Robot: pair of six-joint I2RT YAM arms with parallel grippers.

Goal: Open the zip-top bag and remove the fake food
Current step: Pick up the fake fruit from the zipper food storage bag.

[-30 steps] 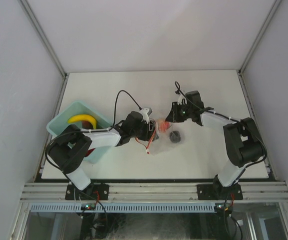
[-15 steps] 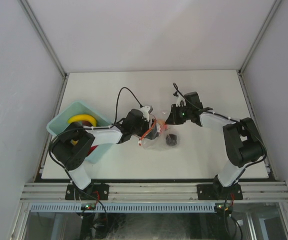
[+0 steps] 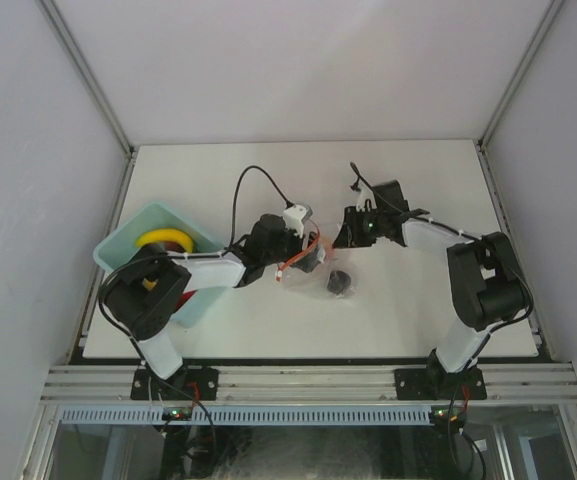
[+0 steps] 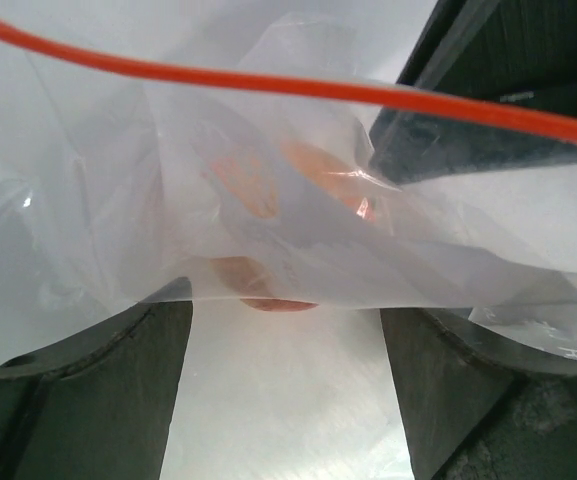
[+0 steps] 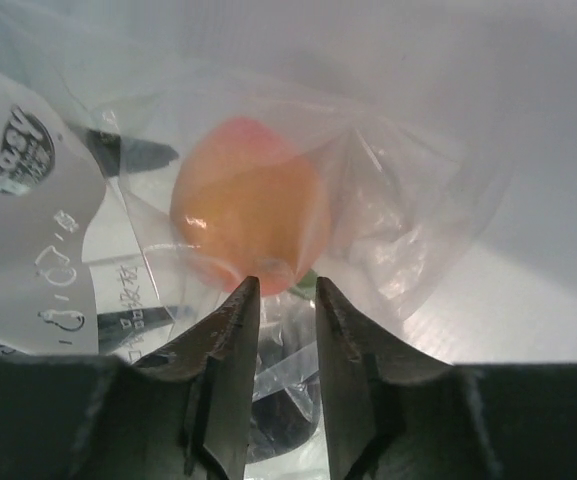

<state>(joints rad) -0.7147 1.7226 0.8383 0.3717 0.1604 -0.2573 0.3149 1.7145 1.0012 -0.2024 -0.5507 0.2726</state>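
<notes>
Since the zip-top bag [image 3: 318, 285] at the table's [image 3: 418, 320] middle looks light, limp and slippery, grab its stiffer red zip strip [image 4: 268, 85]; left gripper [image 4: 286, 310] spread wide against film, right gripper [image 5: 278, 295] nearly closed, pinch unclear.

This is looking like a robot lab. A left robot arm [image 3: 203, 272] and a right robot arm [image 3: 438, 240] are sitting bolted to a metal rail [image 3: 308, 383] at the edge of a white table [image 3: 418, 170]. Plain white walls [image 3: 298, 60] are boxing it in, metal bars [image 3: 88, 75] are running along the corners, and a black wire [image 3: 236, 200] is looping off one arm.
</notes>
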